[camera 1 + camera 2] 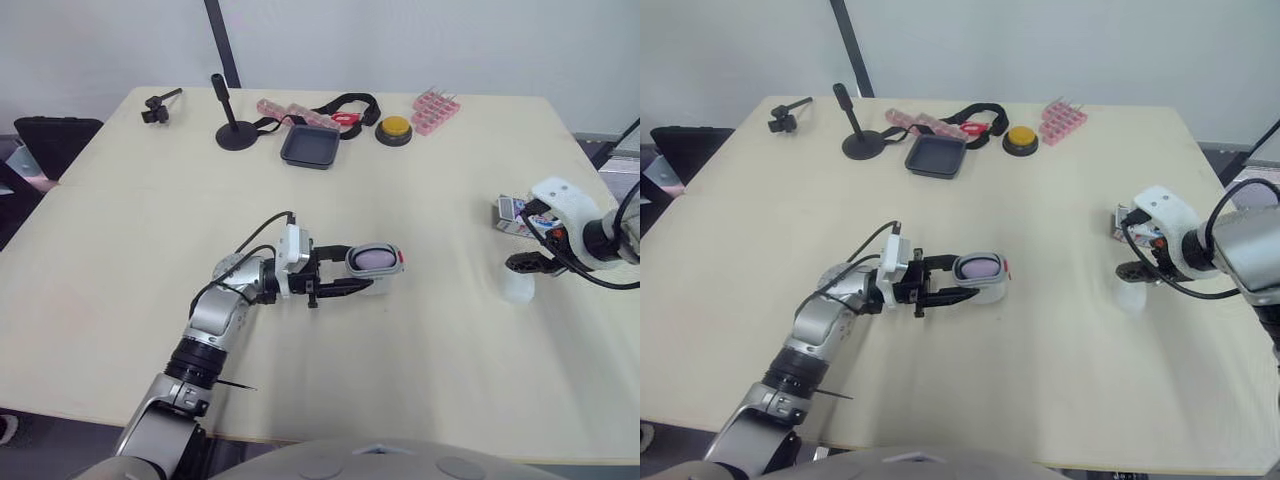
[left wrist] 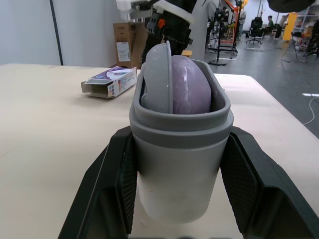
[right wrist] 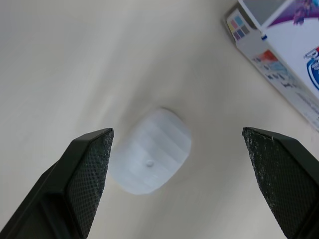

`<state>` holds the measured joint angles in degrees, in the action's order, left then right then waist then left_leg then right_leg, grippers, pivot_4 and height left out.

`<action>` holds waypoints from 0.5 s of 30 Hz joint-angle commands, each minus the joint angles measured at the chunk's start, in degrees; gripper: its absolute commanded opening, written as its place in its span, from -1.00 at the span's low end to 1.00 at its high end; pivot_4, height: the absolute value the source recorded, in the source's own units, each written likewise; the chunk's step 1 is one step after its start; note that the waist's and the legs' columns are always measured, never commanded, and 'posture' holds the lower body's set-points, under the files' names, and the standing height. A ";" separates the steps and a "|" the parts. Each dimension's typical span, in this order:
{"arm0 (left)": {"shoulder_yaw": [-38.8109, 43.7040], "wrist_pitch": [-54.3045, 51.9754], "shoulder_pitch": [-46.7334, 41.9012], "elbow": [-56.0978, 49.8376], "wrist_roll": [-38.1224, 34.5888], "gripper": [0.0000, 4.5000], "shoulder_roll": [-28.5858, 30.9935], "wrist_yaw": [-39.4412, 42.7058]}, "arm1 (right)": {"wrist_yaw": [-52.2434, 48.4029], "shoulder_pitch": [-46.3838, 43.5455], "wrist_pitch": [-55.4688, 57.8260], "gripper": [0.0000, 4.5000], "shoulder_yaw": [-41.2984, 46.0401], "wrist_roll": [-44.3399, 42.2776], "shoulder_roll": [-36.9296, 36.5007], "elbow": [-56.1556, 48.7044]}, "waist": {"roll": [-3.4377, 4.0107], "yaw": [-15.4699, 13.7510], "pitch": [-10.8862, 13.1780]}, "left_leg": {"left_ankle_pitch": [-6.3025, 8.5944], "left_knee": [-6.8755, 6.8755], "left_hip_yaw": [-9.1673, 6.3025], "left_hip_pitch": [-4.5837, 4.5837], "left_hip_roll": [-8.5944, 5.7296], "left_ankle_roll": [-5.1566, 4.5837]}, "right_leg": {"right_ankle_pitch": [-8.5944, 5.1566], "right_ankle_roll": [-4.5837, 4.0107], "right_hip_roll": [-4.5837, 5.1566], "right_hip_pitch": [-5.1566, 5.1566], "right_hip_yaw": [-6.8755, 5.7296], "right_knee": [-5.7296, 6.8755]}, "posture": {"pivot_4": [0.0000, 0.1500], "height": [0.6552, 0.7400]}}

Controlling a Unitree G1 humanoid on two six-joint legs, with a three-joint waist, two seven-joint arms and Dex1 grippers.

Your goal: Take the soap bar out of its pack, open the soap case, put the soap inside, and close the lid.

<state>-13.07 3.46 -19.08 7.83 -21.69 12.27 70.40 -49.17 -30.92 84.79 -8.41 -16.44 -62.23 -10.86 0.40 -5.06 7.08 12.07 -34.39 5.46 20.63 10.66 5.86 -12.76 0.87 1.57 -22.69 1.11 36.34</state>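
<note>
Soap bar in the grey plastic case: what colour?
The rounded soap bar is pale purple; clearest in left wrist view.

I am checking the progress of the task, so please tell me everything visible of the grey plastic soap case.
The grey plastic soap case is an oval, matte, opaque tub with a stepped rim. It stands uncovered, opening upward. Inside sit a purple soap bar and a pale grey insert, upright beside it. The left gripper clamps its two sides with black fingers, near the middle of the beige table.
</note>
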 commanded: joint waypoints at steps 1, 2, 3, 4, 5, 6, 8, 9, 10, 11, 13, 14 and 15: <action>-0.25 2.06 -0.64 -0.57 0.50 -0.17 0.00 0.10 | 1.45 0.75 1.05 0.99 2.10 -1.28 0.04 1.12 | 0.00 -0.13 0.00 | 0.00 0.00 0.00 0.00 0.00 0.00 | 0.00 0.00 0.00 0.00 0.00 0.00 | 1.00 1.00; -0.28 2.21 -0.60 -0.50 0.60 -0.17 0.03 0.15 | 1.87 0.81 1.57 0.99 2.05 -1.51 0.21 1.30 | 0.00 -0.20 0.00 | 0.00 0.00 0.00 0.01 0.00 0.00 | 0.00 0.00 0.00 -0.01 0.00 0.00 | 1.00 1.00; -0.29 2.35 -0.48 -0.58 0.72 -0.17 0.10 0.08 | 2.37 0.94 2.18 0.99 2.05 -1.82 0.47 1.86 | 0.00 -0.21 0.00 | 0.00 0.00 0.01 0.01 0.00 -0.01 | 0.00 0.00 0.00 0.00 0.00 -0.01 | 1.00 1.00; -0.29 2.44 -0.38 -0.65 0.80 -0.17 0.15 0.01 | 2.79 1.04 2.61 0.99 2.08 -2.10 0.66 2.27 | 0.00 -0.21 0.00 | 0.00 0.00 0.01 0.00 0.00 -0.01 | 0.00 0.00 0.01 0.00 0.00 0.00 | 1.00 1.00; -0.21 2.77 -0.35 -0.55 1.12 -0.17 0.26 -0.11 | 3.15 0.72 3.78 0.99 2.50 -2.62 1.37 2.78 | 0.00 -0.21 0.00 | 0.00 0.00 0.01 0.00 0.00 -0.01 | 0.00 0.00 0.01 0.00 0.00 0.00 | 1.00 1.00; -0.16 3.02 -0.34 -0.46 1.36 -0.17 0.33 -0.18 | 3.43 0.46 4.61 0.99 2.81 -3.07 1.85 3.09 | 0.00 -0.22 0.00 | 0.00 0.00 0.01 0.00 0.00 -0.01 | 0.00 0.00 0.01 0.00 0.00 0.01 | 1.00 1.00; 0.01 3.22 -0.47 -0.21 1.65 -0.17 0.61 -0.23 | 4.35 -0.23 6.58 0.99 3.66 -3.89 3.34 3.34 | 0.01 -0.21 0.00 | 0.00 -0.01 0.01 -0.01 0.00 -0.01 | 0.00 0.00 0.00 0.00 0.00 0.01 | 1.00 1.00; 0.14 3.06 -0.59 -0.31 1.49 -0.17 0.65 -0.34 | 5.12 -0.01 6.73 0.99 3.47 -3.89 3.90 3.37 | 0.01 -0.18 -0.01 | 0.00 -0.01 0.01 -0.01 0.00 -0.01 | 0.00 0.00 0.00 0.00 0.00 0.02 | 1.00 1.00; 0.21 2.82 -0.70 -0.47 1.29 -0.17 0.71 -0.37 | 6.01 0.14 7.21 0.99 3.74 -4.00 4.91 4.18 | 0.02 -0.19 -0.01 | 0.00 -0.01 0.02 -0.01 0.00 -0.01 | 0.00 0.00 0.00 -0.01 0.01 0.02 | 1.00 1.00; 0.22 2.76 -0.73 -0.60 1.21 -0.17 0.72 -0.39 | 6.65 0.41 7.43 0.99 3.56 -4.01 5.37 4.62 | 0.02 -0.22 -0.01 | 0.00 -0.01 0.02 -0.01 0.00 -0.01 | 0.00 0.00 0.00 0.00 0.00 0.02 | 1.00 1.00; 0.18 2.99 -0.79 -0.55 1.30 -0.17 0.67 -0.48 | 8.05 0.19 7.63 0.99 4.48 -4.19 6.83 6.14 | 0.02 -0.31 -0.01 | 0.00 -0.02 0.02 -0.01 0.01 -0.01 | 0.00 0.00 0.00 0.00 0.00 0.02 | 1.00 1.00; 0.16 3.06 -0.85 -0.47 1.36 -0.17 0.64 -0.54 | 8.29 -0.06 7.66 0.99 4.72 -4.64 7.14 6.67 | 0.02 -0.41 -0.01 | 0.00 -0.02 0.02 0.00 0.00 -0.01 | 0.00 0.00 0.01 0.00 0.00 0.02 | 1.00 1.00; 0.15 3.07 -0.89 -0.43 1.39 -0.17 0.62 -0.59 | 8.53 -0.17 7.69 0.99 4.59 -4.82 7.22 6.71 | 0.02 -0.50 -0.01 | 0.00 -0.02 0.02 0.00 -0.01 -0.01 | 0.00 0.00 0.02 0.00 0.00 0.02 | 1.00 1.00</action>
<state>-13.60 5.43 -19.08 8.26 -19.72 12.70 69.95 -41.30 -29.99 92.07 -6.02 -20.58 -54.52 -4.17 0.42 -5.56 7.07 12.07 -34.42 5.48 20.63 10.65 5.86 -12.76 0.87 1.59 -22.70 1.11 36.36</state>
